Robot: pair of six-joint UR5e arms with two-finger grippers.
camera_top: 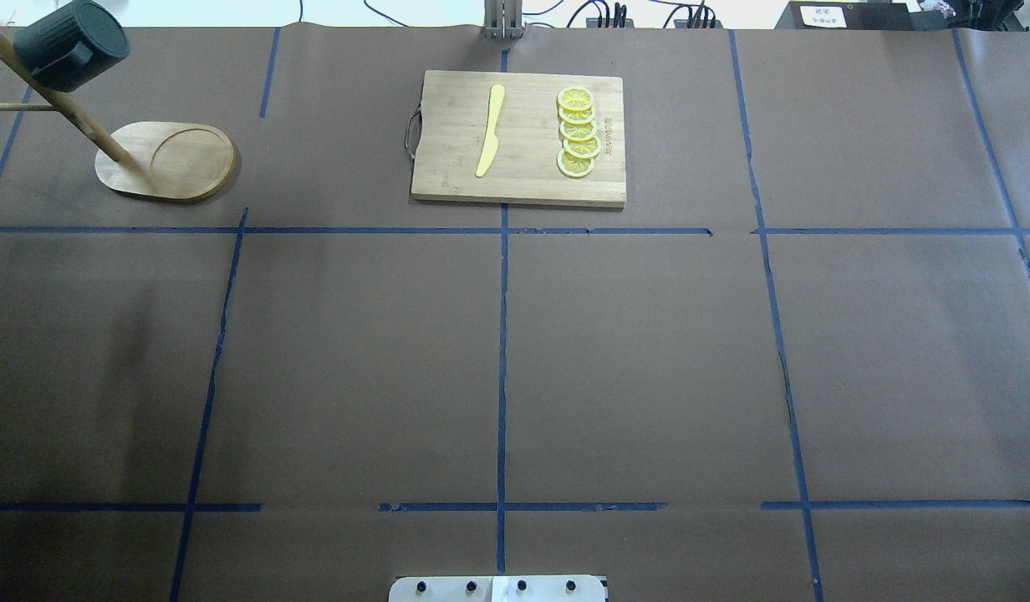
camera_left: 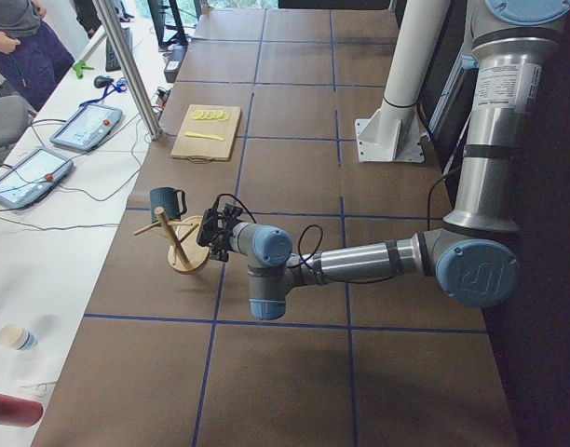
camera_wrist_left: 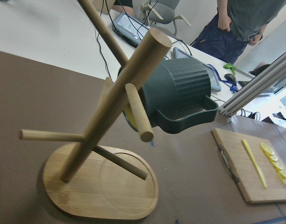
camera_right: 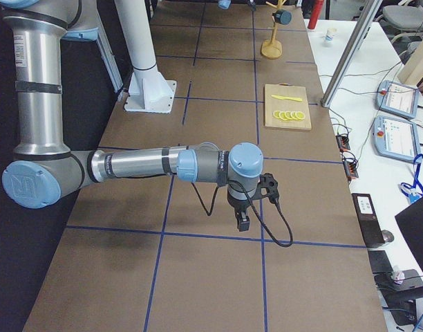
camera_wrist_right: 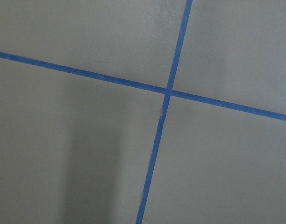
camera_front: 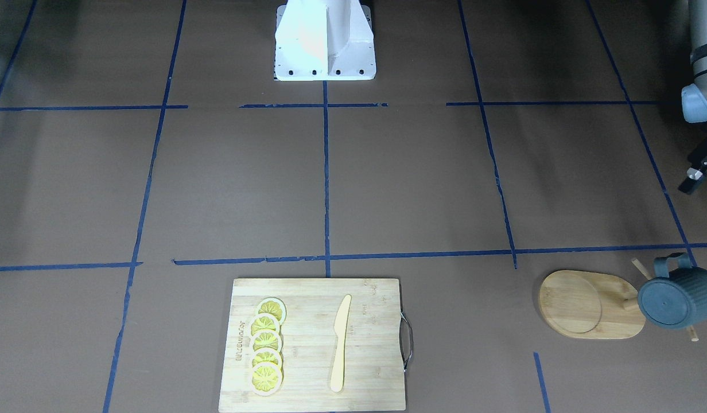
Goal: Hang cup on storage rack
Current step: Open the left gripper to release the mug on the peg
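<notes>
at ten o'clock in your overhead view the storage rack (camera_top: 189, 167) stands on the table (camera_top: 515, 351), its pole leaning toward eleven in that view. the cup (camera_top: 68, 46) sits up near the top of it, clear of the table. from the left wrist camera you see the cup tipped on its side, mouth toward the pole with a sliver of yellow showing and the handle at its five o'clock; which peg carries it, you cannot tell. you get the left claw (camera_left: 209, 233) in the left side view, just beside the rack's base on the robot's side. it is wide open, but you cannot tell whether it touches the wood. moving right, at twelve o'clock in the overhead view lies the cutting board (camera_top: 515, 180), metal handle at its nine o'clock, with a yellow knife (camera_top: 491, 130) on it and a row of lemon slices (camera_top: 578, 134) at the knife's three o'clock. the right claw (camera_right: 242, 221) shows only in the right side view, pointing down over the table at seven o'clock from the board and well apart from it. it is wide open, and its wrist camera shows only crossed blue tape (camera_wrist_right: 168, 91).
</notes>
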